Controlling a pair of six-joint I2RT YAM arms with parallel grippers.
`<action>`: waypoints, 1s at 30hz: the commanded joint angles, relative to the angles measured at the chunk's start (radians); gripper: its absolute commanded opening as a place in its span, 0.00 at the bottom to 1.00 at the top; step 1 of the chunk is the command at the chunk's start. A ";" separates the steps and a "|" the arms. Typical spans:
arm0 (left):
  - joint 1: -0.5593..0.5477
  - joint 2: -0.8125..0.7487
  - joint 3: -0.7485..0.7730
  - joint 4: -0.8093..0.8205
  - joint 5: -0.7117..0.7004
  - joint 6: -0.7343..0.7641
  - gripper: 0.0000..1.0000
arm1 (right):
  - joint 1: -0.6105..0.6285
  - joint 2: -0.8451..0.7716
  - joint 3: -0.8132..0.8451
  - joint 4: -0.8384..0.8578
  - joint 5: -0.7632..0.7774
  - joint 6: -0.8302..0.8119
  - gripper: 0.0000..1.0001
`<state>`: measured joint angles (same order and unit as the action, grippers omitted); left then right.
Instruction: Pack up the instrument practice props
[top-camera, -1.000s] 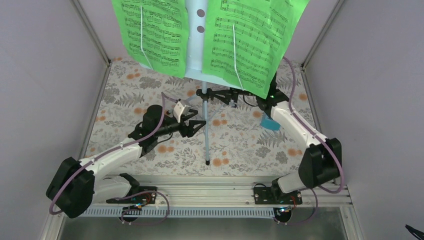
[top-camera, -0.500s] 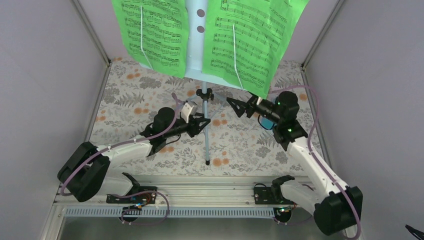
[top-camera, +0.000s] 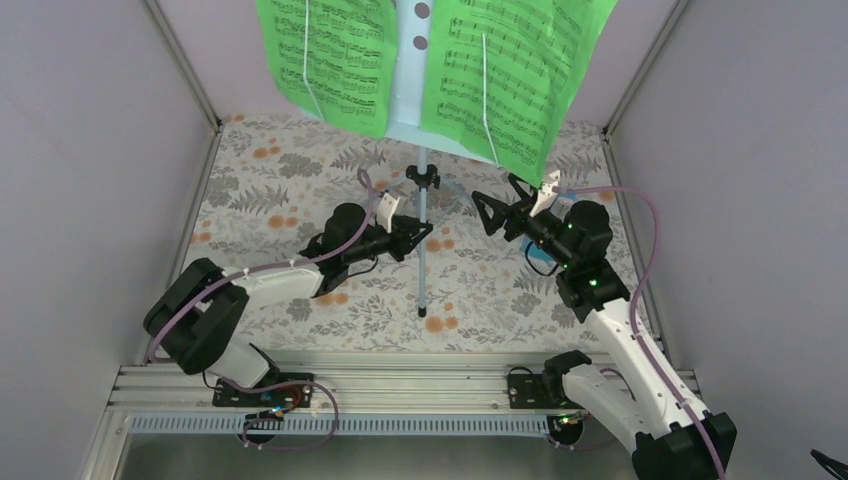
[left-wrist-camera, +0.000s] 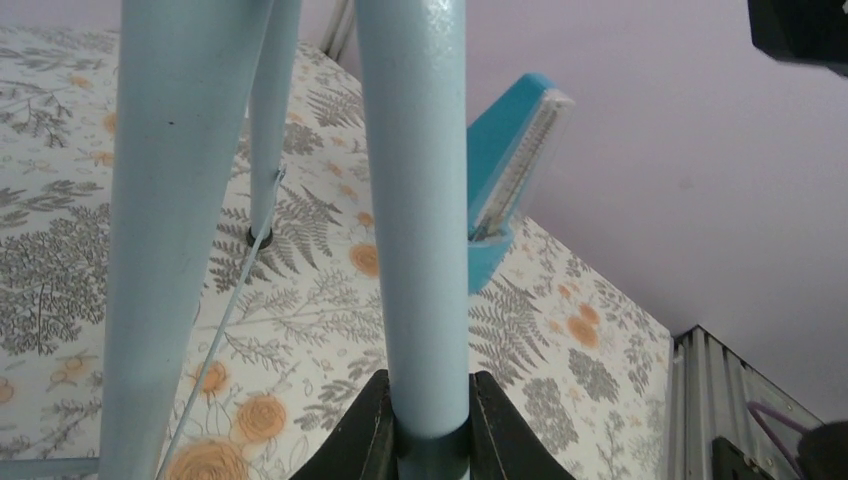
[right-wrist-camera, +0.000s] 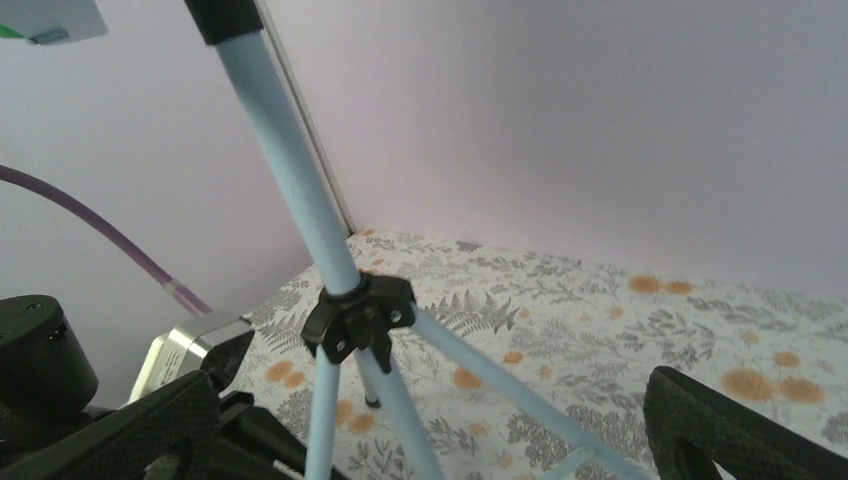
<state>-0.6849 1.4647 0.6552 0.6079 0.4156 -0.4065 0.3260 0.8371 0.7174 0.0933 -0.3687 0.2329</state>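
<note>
Top external: fixed high behind the near edge of the worktop (top-camera: 300, 190), looking down and forward to its far edge; widest coverage. Left wrist: low, very close against a tube of the music stand (left-wrist-camera: 415, 200), facing the worktop's right edge. Right wrist: low, near the stand, tilted up toward the far left corner. All three share the stand's lower tubes; top and right wrist also share its black hub (right-wrist-camera: 358, 315).

1. Bright green sheet-music pages (top-camera: 335, 60): black printed staves and notes on both sheets; no title, word or number can be read.
2. Small blue metronome (left-wrist-camera: 500, 160): fine ruled scale lines on its pale face, seen nearly edge-on; any figures are too small to read.
3. Pale blue music stand (left-wrist-camera: 415, 200): plain painted tubes; no lettering can be read.
</note>
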 joint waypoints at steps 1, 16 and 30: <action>0.004 0.079 0.083 0.177 -0.090 0.041 0.02 | -0.001 -0.004 0.000 -0.068 0.024 0.061 1.00; -0.002 0.201 0.193 0.188 -0.209 0.003 0.24 | -0.001 -0.093 -0.102 -0.094 0.178 0.166 0.99; 0.004 -0.082 0.031 0.057 -0.317 0.081 0.88 | 0.133 0.026 -0.155 -0.005 -0.010 0.154 0.93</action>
<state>-0.6865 1.4910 0.7509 0.6964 0.1707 -0.3717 0.3851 0.8310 0.5728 0.0357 -0.3336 0.4004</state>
